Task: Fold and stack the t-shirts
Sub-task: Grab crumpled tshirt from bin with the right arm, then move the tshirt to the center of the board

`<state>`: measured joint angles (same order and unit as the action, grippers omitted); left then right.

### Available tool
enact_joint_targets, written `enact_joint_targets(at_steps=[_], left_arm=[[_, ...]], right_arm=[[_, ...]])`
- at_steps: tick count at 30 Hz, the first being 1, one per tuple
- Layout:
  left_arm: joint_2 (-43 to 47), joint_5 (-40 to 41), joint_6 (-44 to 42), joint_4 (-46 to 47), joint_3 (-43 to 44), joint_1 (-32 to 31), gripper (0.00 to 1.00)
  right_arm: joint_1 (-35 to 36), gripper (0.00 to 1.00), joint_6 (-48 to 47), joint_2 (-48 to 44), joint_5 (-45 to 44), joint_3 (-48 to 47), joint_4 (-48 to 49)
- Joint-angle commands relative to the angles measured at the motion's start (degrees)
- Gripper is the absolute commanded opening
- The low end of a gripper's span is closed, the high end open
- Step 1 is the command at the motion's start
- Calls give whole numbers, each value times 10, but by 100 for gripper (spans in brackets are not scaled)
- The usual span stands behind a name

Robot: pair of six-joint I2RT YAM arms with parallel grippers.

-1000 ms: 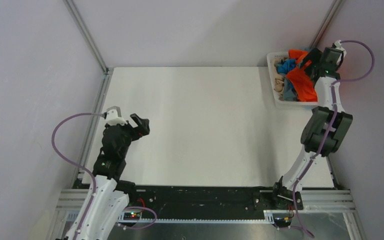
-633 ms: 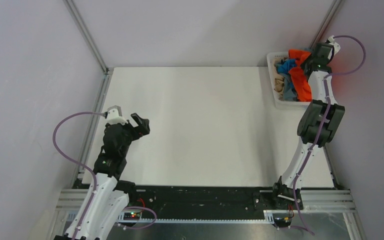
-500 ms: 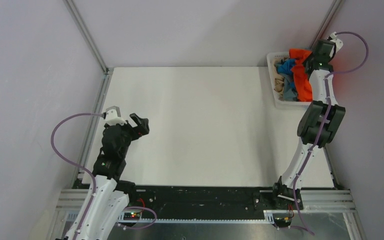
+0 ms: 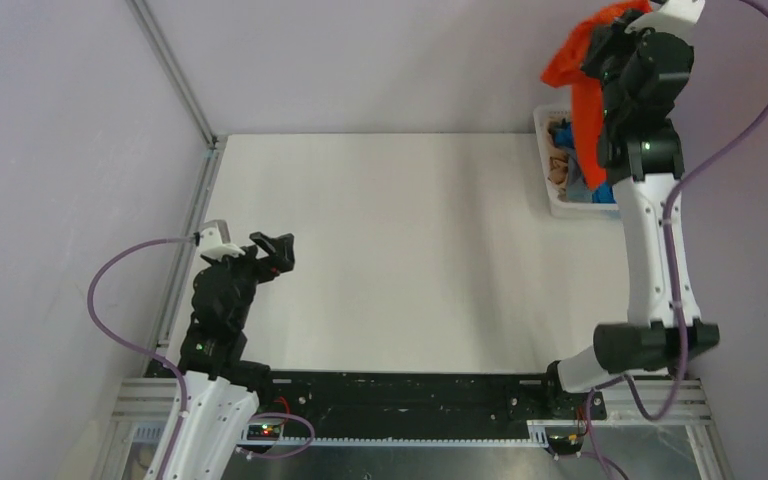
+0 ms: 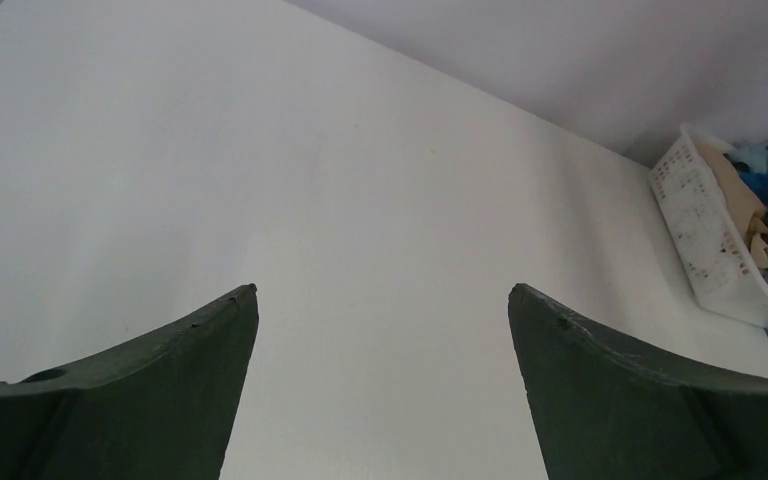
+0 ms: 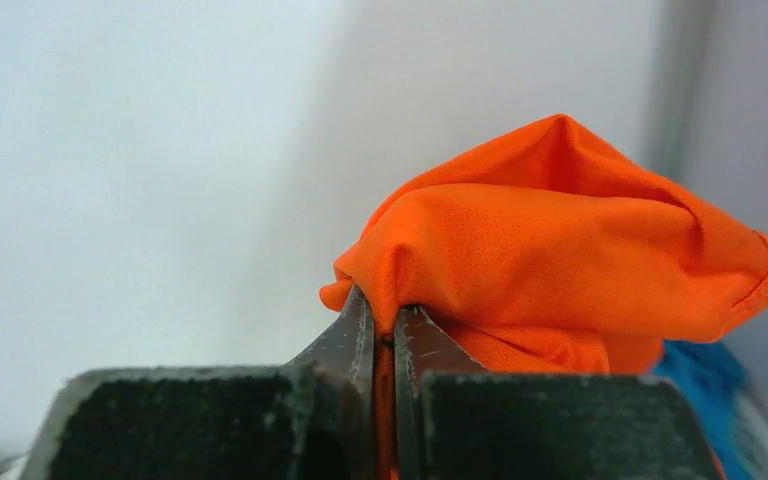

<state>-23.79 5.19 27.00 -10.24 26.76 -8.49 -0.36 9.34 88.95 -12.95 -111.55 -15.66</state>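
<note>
My right gripper (image 4: 600,45) is raised high over the back right corner, shut on a fold of the bright orange t-shirt (image 4: 585,75), which hangs down from it toward the basket. In the right wrist view the orange t-shirt (image 6: 560,260) bulges over the pinched right gripper (image 6: 385,315). More t-shirts, blue (image 4: 570,130) and beige (image 4: 558,165), lie bunched in the basket. My left gripper (image 4: 275,250) hovers over the table's left side, open with nothing between its fingers (image 5: 200,370).
The white slotted basket (image 4: 560,205) stands at the table's back right corner and also shows as a basket (image 5: 705,240) in the left wrist view. Grey walls and metal frame posts (image 4: 175,70) close in the white table (image 4: 390,250).
My right gripper shut on the orange t-shirt in the basket and then rose steeply, pulling the shirt up out of the pile. The left arm shifted only slightly.
</note>
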Motion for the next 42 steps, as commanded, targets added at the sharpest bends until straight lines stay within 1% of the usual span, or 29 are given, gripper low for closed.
enact_joint_targets(at_steps=[1,2,3,6,9,12,14,16,17,18,19,20,21,22,23,24,25,26,27,28,29,30,31,32,33,36,38,39,42], left_arm=[[8,-19,24,13,-13,3,98],[10,-19,27,12,-13,3,98],[12,-24,32,12,-12,3,98],[18,-29,40,7,-10,3,98],[22,-30,48,1,-10,3,98],[27,-25,60,-1,-13,3,98],[27,-26,67,-4,-13,3,98],[26,-29,73,-7,-13,3,98],[24,-30,75,-10,-13,3,98],[23,-31,78,-11,-15,3,98],[19,-32,80,-11,-15,3,98],[16,-33,83,-12,-16,3,98],[7,-38,84,-12,-16,3,98],[2,-43,88,-11,-16,3,98],[-12,-55,93,-11,-15,3,98],[-21,-62,94,-11,-13,3,98],[-42,-77,94,-11,-12,3,98],[-53,-83,92,-11,-9,3,98],[-76,-93,90,-11,-6,2,98],[-88,-100,90,-11,-5,2,98],[-112,-102,88,-9,-1,1,98],[-137,-105,88,-8,1,0,98],[-150,-106,84,-7,6,-4,98],[-177,-106,83,-3,9,-6,98],[-191,-106,82,-1,17,-13,98],[-273,-110,81,31,37,-32,98],[-332,-127,82,63,53,-44,98],[-354,-133,84,77,69,-45,98],[-469,-141,86,83,113,-49,98]], right_arm=[[90,0,19,-54,81,-9,40],[105,0,26,-53,104,-24,27],[137,0,29,-53,113,-30,22],[197,0,32,-50,131,-44,7],[261,0,37,-52,160,-37,8],[313,0,43,-59,151,-6,14],[329,0,61,-73,144,55,25],[335,0,100,-92,138,133,30],[336,0,123,-105,138,194,35],[336,0,138,-112,134,225,40],[336,0,166,-123,132,295,54],[334,0,179,-124,135,325,60],[332,0,197,-120,143,379,66],[330,0,202,-101,148,414,66],[328,1,201,-86,156,425,58],[325,6,195,-54,167,433,49],[319,15,191,-38,173,435,31],[317,20,184,-12,174,436,16],[312,35,183,-3,169,436,11],[311,42,178,5,148,436,1],[311,61,176,2,139,436,-3],[311,73,174,-4,100,436,-15],[313,93,172,-20,80,436,-21],[316,96,168,-30,41,436,-36],[322,99,166,-52,21,436,-45],[333,99,170,-104,-72,457,-85],[340,99,184,-151,-115,485,-107],[340,99,194,-184,-131,509,-112],[339,100,202,-254,-130,568,-120]])
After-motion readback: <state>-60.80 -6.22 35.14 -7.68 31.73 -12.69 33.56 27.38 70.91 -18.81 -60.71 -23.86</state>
